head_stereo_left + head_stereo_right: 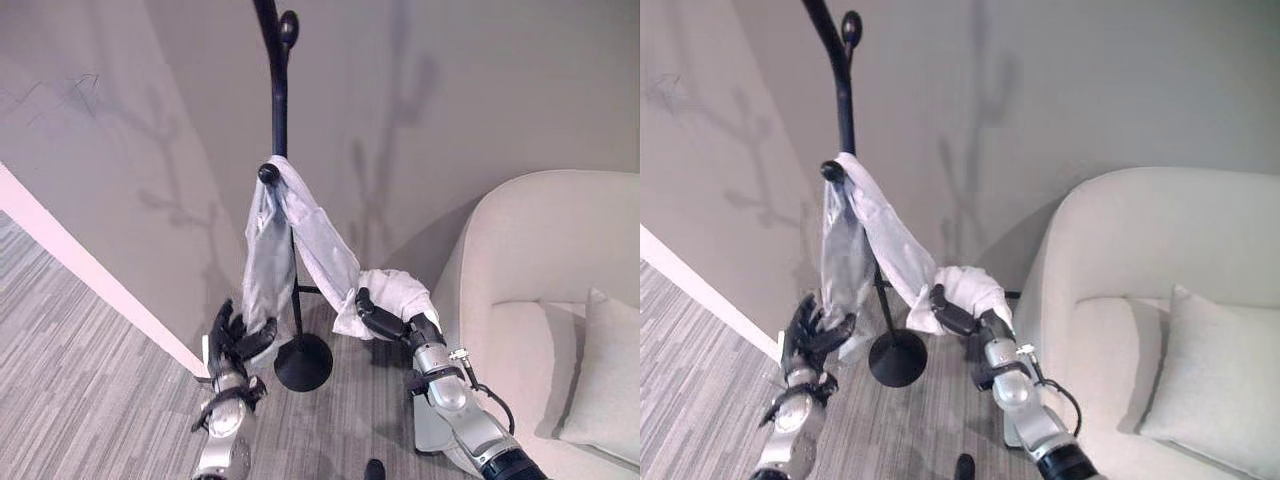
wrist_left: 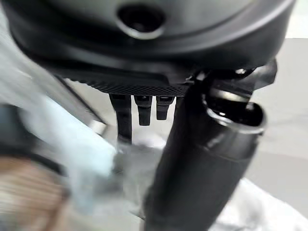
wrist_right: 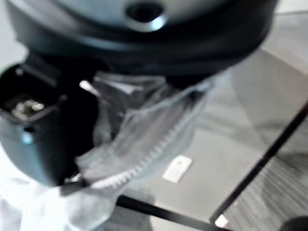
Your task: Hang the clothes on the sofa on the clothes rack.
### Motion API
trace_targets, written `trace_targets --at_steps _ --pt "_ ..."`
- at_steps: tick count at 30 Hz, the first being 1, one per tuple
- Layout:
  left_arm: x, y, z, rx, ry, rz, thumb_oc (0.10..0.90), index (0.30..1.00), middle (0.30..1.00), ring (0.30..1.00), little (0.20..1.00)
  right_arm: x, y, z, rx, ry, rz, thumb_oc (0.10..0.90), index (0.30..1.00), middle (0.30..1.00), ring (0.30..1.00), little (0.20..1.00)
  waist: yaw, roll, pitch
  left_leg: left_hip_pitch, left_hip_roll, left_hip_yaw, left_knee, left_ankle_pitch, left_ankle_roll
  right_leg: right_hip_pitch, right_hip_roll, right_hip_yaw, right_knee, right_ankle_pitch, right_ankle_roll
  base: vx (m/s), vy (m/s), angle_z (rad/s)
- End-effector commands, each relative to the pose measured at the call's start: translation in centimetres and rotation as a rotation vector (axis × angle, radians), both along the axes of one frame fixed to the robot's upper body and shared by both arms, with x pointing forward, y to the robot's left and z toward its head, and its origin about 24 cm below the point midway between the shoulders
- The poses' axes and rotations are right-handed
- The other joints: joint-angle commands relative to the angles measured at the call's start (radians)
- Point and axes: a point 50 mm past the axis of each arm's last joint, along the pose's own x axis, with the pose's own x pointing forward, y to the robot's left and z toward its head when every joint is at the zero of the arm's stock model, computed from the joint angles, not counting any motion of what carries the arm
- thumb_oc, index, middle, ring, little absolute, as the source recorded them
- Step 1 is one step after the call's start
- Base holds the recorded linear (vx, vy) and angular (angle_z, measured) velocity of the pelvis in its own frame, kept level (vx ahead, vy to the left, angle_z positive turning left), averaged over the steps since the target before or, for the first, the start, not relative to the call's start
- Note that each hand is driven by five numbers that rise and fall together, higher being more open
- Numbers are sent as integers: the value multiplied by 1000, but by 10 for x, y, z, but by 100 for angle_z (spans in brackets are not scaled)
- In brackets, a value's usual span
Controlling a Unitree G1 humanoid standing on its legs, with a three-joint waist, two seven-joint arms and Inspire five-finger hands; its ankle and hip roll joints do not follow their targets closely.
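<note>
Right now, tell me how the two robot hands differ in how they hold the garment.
The left robot hand is letting go of the garment's end that hangs straight down by the rack pole; the right robot hand holds the bunched end, pulled sideways toward the sofa. Only the right is closed on the pale cloth.

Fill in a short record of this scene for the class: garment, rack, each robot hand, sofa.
garment: pale grey garment draped over a knobbed peg of the coat rack, two ends hanging down
rack: black coat rack on a round base, standing by the wall
left robot hand: left robot hand opening at the garment's lower left end
right robot hand: right robot hand gripping the bunched right end
sofa: cream sofa with a cushion, at the right
</note>
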Motion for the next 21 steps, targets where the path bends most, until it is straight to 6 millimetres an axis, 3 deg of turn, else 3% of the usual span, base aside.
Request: trace_targets --at_steps 1,4,14,21 --pt "1 17 -2 81 25 -41 800 900 900 900 900 -8 -6 -24 -75 99 -20 400 300 300 300 300 7 -71 -45 -67 5 -17 -5 12 -11 97 -69 24 15 -127 85 -37 12 14" --pt "-20 13 -25 76 154 -82 800 900 900 900 900 -26 -3 -55 -83 261 -8 400 300 300 300 300 15 -67 -42 -68 -2 -26 -5 13 -9 101 -74 15 15 -126 84 -39 30 11" --pt "-34 9 -44 74 266 -135 800 900 900 900 900 -45 8 -91 -239 447 121 400 300 300 300 300 34 -78 -36 -74 -10 -43 -5 16 -6 107 -82 3 15 -124 85 -8 8 3" --pt "-40 6 -48 74 298 -144 800 900 900 900 900 -40 8 -86 -175 427 65 400 300 300 300 300 34 -79 -38 -70 -15 -45 -5 13 -4 111 -85 1 15 -125 86 0 0 0"
